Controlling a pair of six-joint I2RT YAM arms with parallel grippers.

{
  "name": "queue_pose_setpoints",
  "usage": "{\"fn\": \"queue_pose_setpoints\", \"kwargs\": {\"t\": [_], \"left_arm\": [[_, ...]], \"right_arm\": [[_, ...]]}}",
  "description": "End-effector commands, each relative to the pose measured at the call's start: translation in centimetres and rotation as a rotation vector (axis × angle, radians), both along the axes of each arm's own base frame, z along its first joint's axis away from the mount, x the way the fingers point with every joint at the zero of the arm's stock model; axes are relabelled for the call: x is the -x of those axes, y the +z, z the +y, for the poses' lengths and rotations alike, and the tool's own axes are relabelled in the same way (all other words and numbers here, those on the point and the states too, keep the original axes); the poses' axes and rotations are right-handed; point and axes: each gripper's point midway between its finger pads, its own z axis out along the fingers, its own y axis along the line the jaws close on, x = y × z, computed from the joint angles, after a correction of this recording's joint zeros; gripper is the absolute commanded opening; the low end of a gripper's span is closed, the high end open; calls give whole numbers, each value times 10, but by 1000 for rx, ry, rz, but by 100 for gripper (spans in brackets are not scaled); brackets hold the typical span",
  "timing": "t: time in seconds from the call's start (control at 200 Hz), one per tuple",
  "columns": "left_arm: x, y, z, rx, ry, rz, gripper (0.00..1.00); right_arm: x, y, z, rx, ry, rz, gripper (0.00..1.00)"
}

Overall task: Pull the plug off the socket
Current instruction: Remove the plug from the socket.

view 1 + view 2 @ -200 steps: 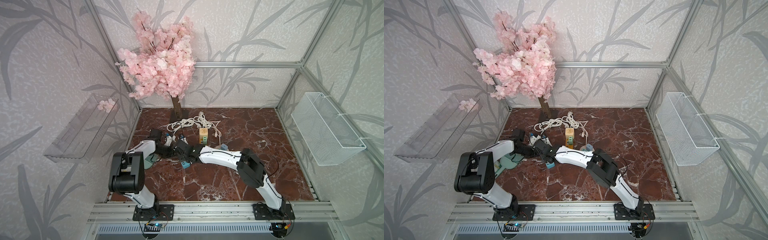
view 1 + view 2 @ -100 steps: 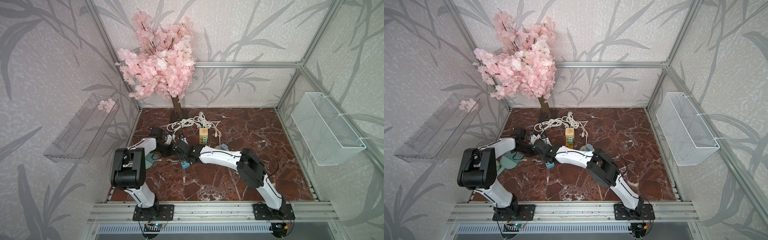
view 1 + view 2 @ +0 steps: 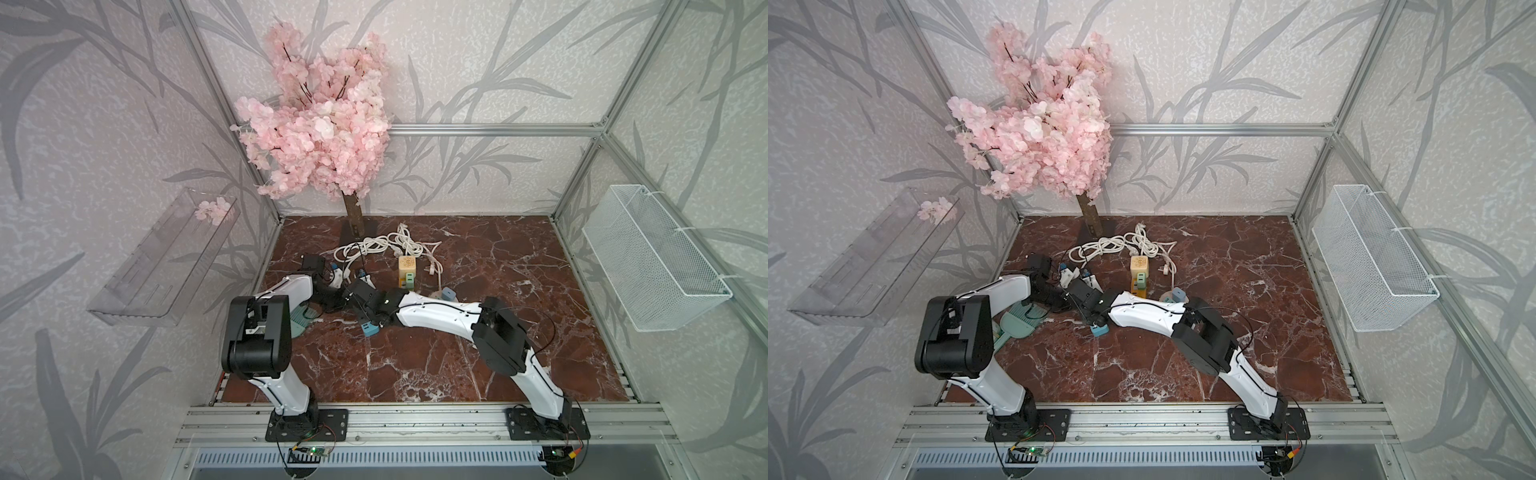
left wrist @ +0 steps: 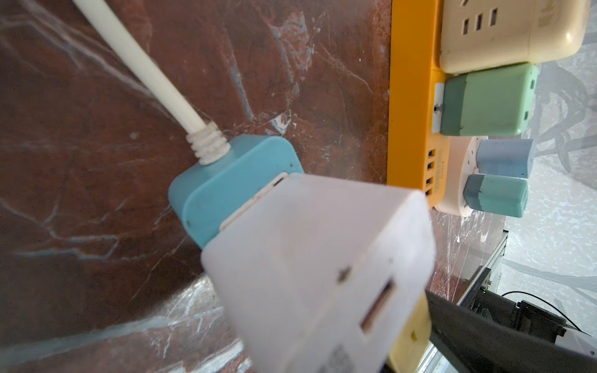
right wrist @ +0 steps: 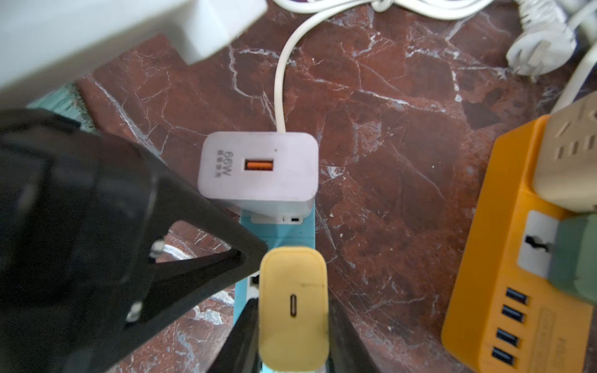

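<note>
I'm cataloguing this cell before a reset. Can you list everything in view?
blue strip: 1, blue, table centre-left
white charger: 1, white, plugged into blue strip
yellow charger: 1, yellow, over blue strip
orange strip: 1, orange, mid-table
cube socket: 1, cream, on orange strip
green adapter: 1, green, on orange strip
round socket: 1, cream, beside orange strip
small plugs: 2, bluish, in round socket
cords: tangle, white, table back
teal tools: 2, teal, by left arm
blossom tree: 1, pink, back
shelf: 1, clear, left wall
basket: 1, white, right wall
table: 1, red marble
left gripper: black, shut, at blue strip
right gripper: black, shut on yellow charger
</note>
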Motion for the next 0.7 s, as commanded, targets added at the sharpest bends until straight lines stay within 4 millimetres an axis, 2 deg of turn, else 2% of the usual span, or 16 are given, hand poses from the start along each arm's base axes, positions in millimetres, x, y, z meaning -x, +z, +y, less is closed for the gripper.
{"fn": "queue_pose_setpoints", "kwargs": {"t": [0.0, 0.205, 0.52, 0.7], "left_arm": [[10, -22, 16, -103, 14, 66, 0], [11, -23, 17, -110, 16, 67, 0], [11, -22, 17, -109, 13, 63, 0], [11, -22, 16, -104, 10, 62, 0]], "right_arm": [[4, -2, 2, 115, 33, -84, 0], [6, 1, 7, 101, 41, -72, 0], [2, 9, 11, -184, 27, 130, 0], [1, 7, 9, -176, 32, 139, 0]]}}
